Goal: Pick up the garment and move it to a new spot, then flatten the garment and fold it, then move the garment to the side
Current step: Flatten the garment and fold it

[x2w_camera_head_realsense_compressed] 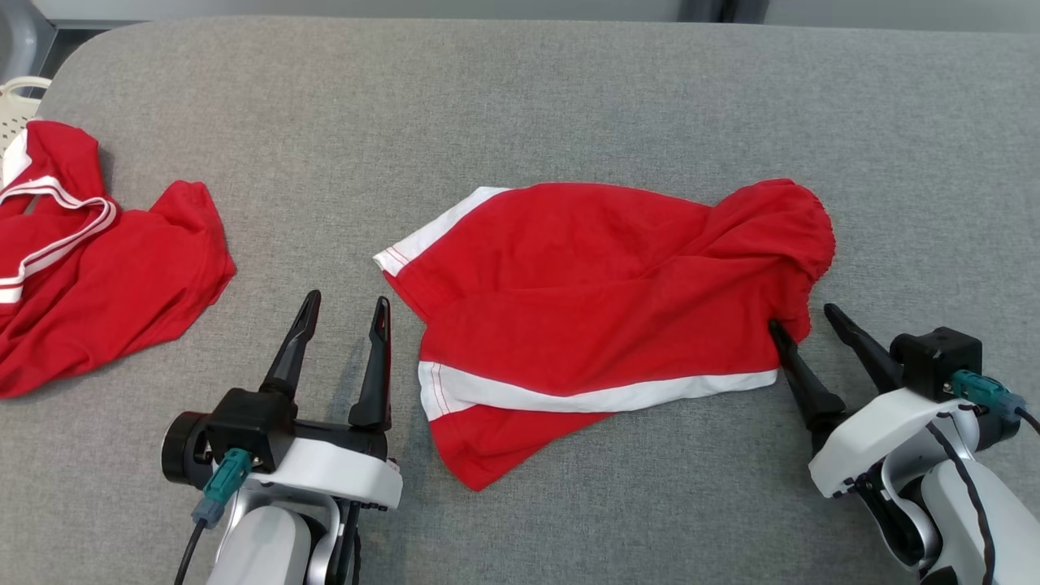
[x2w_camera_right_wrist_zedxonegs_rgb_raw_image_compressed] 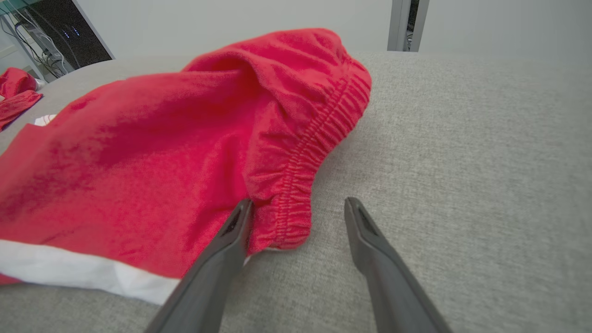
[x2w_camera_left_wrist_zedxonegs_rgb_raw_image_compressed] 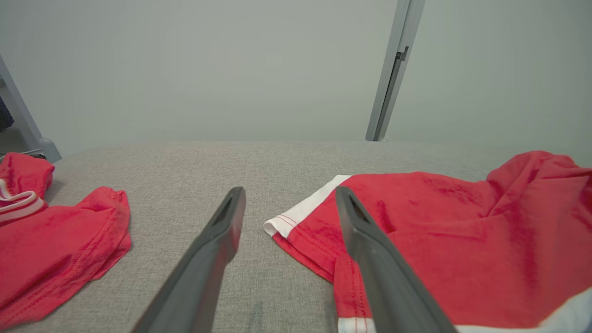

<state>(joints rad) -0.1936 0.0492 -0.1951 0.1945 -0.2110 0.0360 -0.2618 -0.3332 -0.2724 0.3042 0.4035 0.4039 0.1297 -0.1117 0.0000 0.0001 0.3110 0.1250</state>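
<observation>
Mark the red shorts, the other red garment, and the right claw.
red shorts (x2w_camera_head_realsense_compressed: 601,276): head view, centre of the red panel.
other red garment (x2w_camera_head_realsense_compressed: 106,292): head view, its plain red body.
right claw (x2w_camera_head_realsense_compressed: 800,315): head view, midway between fingertips.

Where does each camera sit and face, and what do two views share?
Head view: on the head, looking down at red shorts with white trim on a grey fabric surface; left fingers and right fingers show.
Left wrist view: on that wrist, along the left fingers at the shorts' hem.
Right wrist view: on that wrist, along the right fingers at the waistband.
Shared: the shorts.
</observation>
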